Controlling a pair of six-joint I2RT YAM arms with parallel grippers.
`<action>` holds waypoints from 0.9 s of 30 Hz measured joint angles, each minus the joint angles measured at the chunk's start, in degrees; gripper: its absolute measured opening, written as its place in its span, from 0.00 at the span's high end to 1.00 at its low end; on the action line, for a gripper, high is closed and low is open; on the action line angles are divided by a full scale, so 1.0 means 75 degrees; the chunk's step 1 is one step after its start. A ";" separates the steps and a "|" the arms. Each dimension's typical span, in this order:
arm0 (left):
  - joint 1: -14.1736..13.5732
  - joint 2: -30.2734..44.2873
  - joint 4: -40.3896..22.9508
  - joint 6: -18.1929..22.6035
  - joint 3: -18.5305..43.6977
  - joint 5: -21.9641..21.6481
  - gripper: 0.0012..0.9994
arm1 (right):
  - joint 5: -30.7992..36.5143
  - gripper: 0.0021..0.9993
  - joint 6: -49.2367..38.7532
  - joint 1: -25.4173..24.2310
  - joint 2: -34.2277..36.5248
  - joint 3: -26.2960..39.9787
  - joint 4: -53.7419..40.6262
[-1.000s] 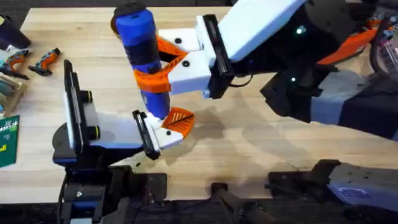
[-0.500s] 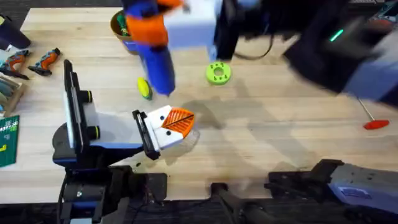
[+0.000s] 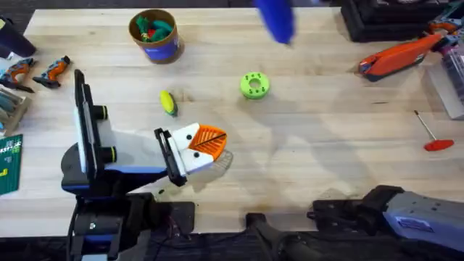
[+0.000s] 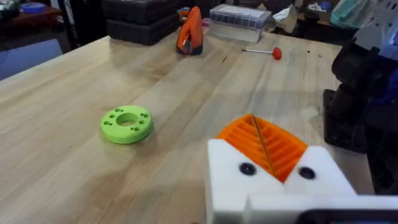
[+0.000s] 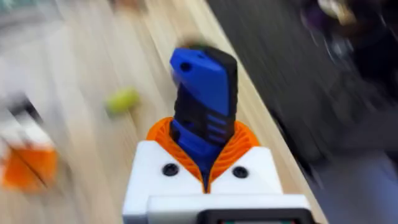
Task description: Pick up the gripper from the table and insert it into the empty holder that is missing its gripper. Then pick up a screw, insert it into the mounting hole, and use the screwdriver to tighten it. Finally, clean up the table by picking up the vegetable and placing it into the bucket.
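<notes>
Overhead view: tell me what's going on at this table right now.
The right gripper is clamped on the blue screwdriver, which shows at the far edge of the table in the overhead view. The left gripper hovers above the wood, its orange pads together and holding nothing. The yellow-green vegetable lies loose on the table, not yet in the bucket behind it. A lime-green disc sits nearby.

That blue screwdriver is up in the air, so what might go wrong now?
The right tool holds the screwdriver around its middle, but it might still slip or swing and fall. The vegetable lies loose beside the left tool; a careless approach might roll it farther from the bucket.
</notes>
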 joint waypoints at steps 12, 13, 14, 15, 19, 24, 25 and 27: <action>0.0000 0.0000 0.0000 0.0000 0.0000 0.0000 0.99 | 0.2637 0.98 -0.3806 -0.1529 0.1823 0.0010 -0.3569; 0.0000 0.0003 0.0000 0.0000 0.0000 0.0000 0.99 | 0.2708 0.98 -0.3896 -0.1666 0.2047 0.0010 -0.3512; 0.0000 0.0000 0.0000 0.0000 0.0000 0.0000 0.99 | 0.2757 0.98 -0.3994 -0.1791 0.2278 0.0010 -0.3412; 0.0000 0.0000 0.0000 0.0000 0.0000 0.0000 0.99 | 0.2799 0.98 -0.4120 -0.1911 0.2522 0.0010 -0.3301; 0.0000 0.0000 0.0000 0.0000 0.0000 0.0000 0.99 | 0.2912 0.98 -0.4725 -0.2199 0.3460 0.0010 -0.3027; 0.0000 0.0002 0.0000 0.0000 0.0000 0.0000 0.99 | 0.2937 0.98 -0.5237 -0.2281 0.4597 0.0010 -0.2703; 0.0000 0.0000 0.0000 0.0000 0.0000 0.0000 0.99 | 0.2937 0.98 -0.5299 -0.2281 0.4816 0.0010 -0.2642; 0.0000 0.0000 0.0000 0.0000 0.0000 0.0000 0.99 | 0.2935 0.98 -0.5372 -0.2281 0.5182 0.0010 -0.2550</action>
